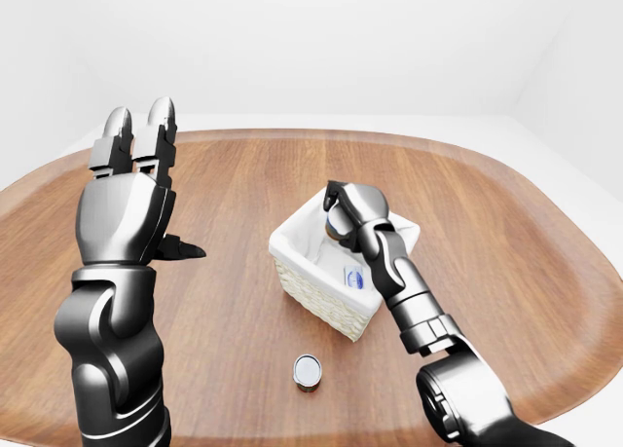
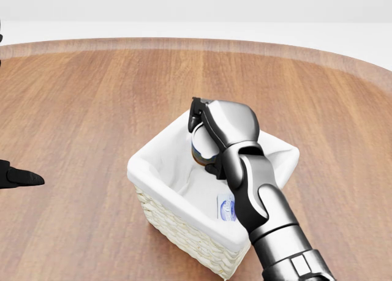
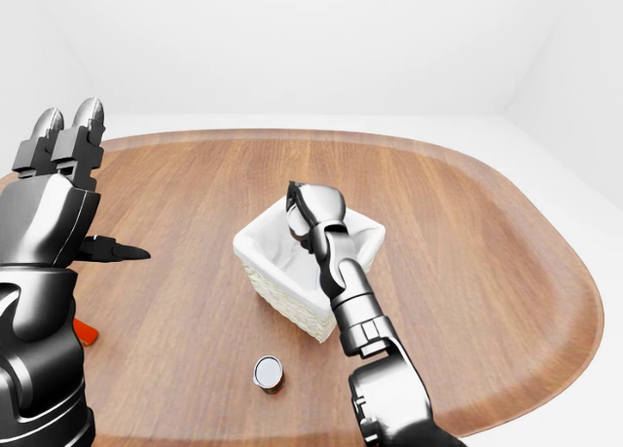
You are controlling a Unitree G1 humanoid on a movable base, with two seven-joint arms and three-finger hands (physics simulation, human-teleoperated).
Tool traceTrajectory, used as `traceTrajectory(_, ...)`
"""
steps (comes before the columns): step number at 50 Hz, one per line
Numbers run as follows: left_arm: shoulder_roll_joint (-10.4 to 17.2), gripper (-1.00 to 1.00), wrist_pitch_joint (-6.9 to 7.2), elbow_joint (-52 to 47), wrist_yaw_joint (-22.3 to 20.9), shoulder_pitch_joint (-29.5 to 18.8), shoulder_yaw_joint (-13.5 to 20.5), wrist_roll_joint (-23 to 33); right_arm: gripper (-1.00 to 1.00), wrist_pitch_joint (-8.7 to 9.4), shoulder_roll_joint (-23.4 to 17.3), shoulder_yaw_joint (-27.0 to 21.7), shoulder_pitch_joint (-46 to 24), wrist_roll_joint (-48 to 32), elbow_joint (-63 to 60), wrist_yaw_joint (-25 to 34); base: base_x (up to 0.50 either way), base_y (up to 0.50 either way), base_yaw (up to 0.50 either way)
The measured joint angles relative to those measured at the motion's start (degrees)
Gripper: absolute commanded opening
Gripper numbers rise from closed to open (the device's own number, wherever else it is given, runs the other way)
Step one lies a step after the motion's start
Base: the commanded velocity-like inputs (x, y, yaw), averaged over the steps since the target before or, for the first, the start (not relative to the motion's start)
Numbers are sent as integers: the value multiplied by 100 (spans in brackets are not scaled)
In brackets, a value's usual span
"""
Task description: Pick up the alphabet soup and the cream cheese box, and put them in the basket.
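While the wooden surface [image 1: 506,262] carries only a few things, one extra item sits near the robot: a small can [image 1: 308,372] with a pale lid, standing on the wood nearer than the basket [image 2: 184,232] and apart from it. In the right-eye view a small red object [image 3: 86,332] shows at the left edge, partly hidden behind the left arm; what it is cannot be told.

The right hand [image 2: 211,140] reaches over the basket's interior, and its dark forearm covers the right part of the white lining in the head view. Its fingers [image 2: 197,114] are curled round the alphabet soup [image 2: 199,151], which is held within the basket's opening, above the liner. A fair part of the can shows: its pale end and a dark blue and orange-brown side below, the rest hidden by the palm.

The cream cheese box [image 2: 225,207] lies inside the basket toward its near right wall, showing a white face with a blue round mark, partly screened by the forearm.

The left hand [image 1: 136,165] is raised at the left of the left-eye view, well apart from the basket, fingers straight up and spread, thumb sticking out sideways, holding nothing. The head view shows only its black thumb tip at the left edge.
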Motion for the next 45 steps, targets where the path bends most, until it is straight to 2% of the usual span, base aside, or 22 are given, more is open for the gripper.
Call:
traceTrajectory(23, 1, 100, 0, 1, 32, 16, 7, -16, -100, 0, -137, -12, -338, -332, 843, 405, 0, 0, 0)
traceTrajectory(45, 4, 100, 0, -32, 6, 21, 20, -10, -100, 0, -135, 33, -159, -608, 510, 696, 0, 0, 0)
